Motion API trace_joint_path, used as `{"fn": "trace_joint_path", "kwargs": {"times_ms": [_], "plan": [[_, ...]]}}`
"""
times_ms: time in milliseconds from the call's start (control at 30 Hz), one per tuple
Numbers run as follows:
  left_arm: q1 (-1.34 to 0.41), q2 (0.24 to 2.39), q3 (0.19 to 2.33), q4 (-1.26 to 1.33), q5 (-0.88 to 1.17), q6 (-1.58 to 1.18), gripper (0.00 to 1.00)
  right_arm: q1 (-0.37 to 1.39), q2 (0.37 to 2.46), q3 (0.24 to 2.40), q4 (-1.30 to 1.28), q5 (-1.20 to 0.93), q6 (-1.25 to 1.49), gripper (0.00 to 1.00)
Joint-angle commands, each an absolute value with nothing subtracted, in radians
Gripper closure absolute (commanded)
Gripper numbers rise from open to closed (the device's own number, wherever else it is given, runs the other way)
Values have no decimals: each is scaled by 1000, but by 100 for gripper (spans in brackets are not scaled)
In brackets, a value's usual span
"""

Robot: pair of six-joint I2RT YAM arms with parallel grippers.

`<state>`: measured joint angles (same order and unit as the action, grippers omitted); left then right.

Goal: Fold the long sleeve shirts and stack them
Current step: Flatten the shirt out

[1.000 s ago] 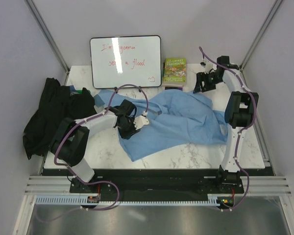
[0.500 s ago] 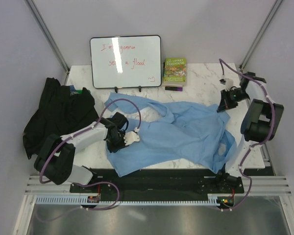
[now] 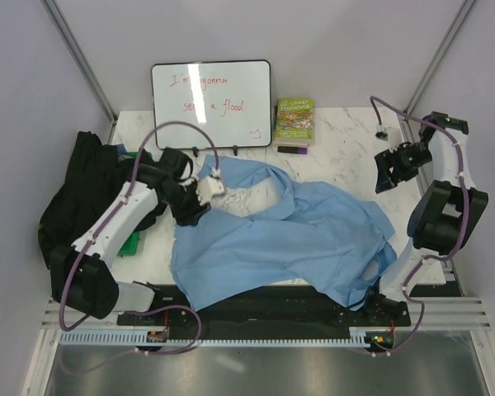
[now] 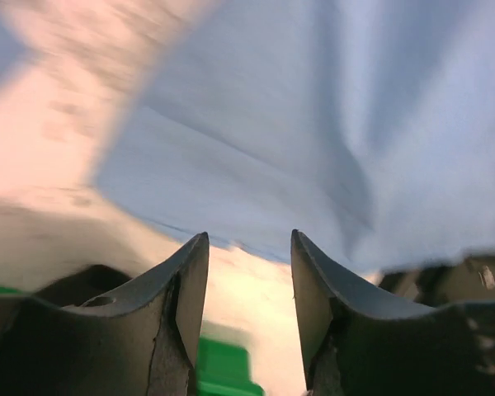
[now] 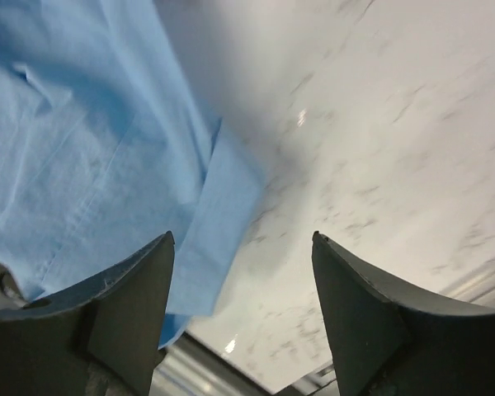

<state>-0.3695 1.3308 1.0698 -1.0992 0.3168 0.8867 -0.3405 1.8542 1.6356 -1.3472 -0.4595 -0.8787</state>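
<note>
— Across the middle of the table (image 3: pixel 346 140) lies the light blue shirt (image 3: pixel 289 239), rumpled but mostly opened out. How does it differ from half a second back?
— It is spread wider now. Its left side has been drawn toward the front and slightly to the left, though the far left part sits close under the whiteboard (image 3: pixel 212 103). The near right corner hangs over the table's front edge.
— And the black shirt (image 3: pixel 78 194)?
— Unmoved: heaped at the far left, part of it drooping off the table's side, just apart from the blue one.
— The arms?
— The left gripper (image 4: pixel 247 239) has risen from the left part of the cloth and is now just by the shirt's far left corner. Its fingers stand a little apart with nothing between them; blue cloth lies just beyond the tips. The right gripper (image 5: pixel 243 239) has risen and moved to the right. It hovers over bare marble beside the shirt's right edge, fingers wide, holding nothing.
— Where is room to move?
— Bare marble at the far right, between the book (image 3: pixel 294 118) and the right gripper, and a small patch at the near left. A green object (image 3: pixel 130 245) sits at the left edge beside the left arm.
</note>
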Motion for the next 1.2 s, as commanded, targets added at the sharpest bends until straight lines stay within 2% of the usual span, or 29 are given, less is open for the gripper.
{"fn": "trace_joint_path", "kwargs": {"times_ms": [0,100,267,433,533,600,733,800,833,867,1000,1067,1100,1167], "plan": [[-278,1419,1284,-792,402,595,46,-282,1920,1833,-1375,-603,-780,26],[-273,1556,1383,-671,310,453,44,-207,1971,1888,-1309,-673,-648,28],[-256,1805,1610,-652,201,289,42,-80,2019,1859,-1133,-768,-460,34],[-256,2007,1738,-658,128,218,41,-40,2017,1751,-1019,-735,-379,40],[-256,2051,1766,-660,143,209,41,-40,2017,1683,-1008,-695,-394,46],[-256,2074,1767,-666,190,196,46,-40,2014,1646,-1002,-683,-402,49],[-259,2152,1824,-718,218,172,51,-43,1997,1577,-996,-683,-416,49],[-258,2210,1920,-799,303,169,69,-46,1991,1574,-999,-696,-408,49],[-258,2217,1946,-814,339,166,89,-54,1985,1578,-1000,-709,-405,49],[-261,2218,1983,-830,368,157,97,-58,1979,1585,-1003,-710,-399,49],[-281,2111,2048,-838,582,190,98,-107,1954,1644,-1035,-753,-399,48],[-349,2013,2033,-833,609,289,98,-127,1947,1664,-1063,-787,-406,47],[-386,1894,2011,-833,604,342,98,-146,1938,1680,-1069,-790,-407,48],[-541,1760,1881,-833,575,536,98,-159,1933,1689,-1083,-792,-411,47]]}}
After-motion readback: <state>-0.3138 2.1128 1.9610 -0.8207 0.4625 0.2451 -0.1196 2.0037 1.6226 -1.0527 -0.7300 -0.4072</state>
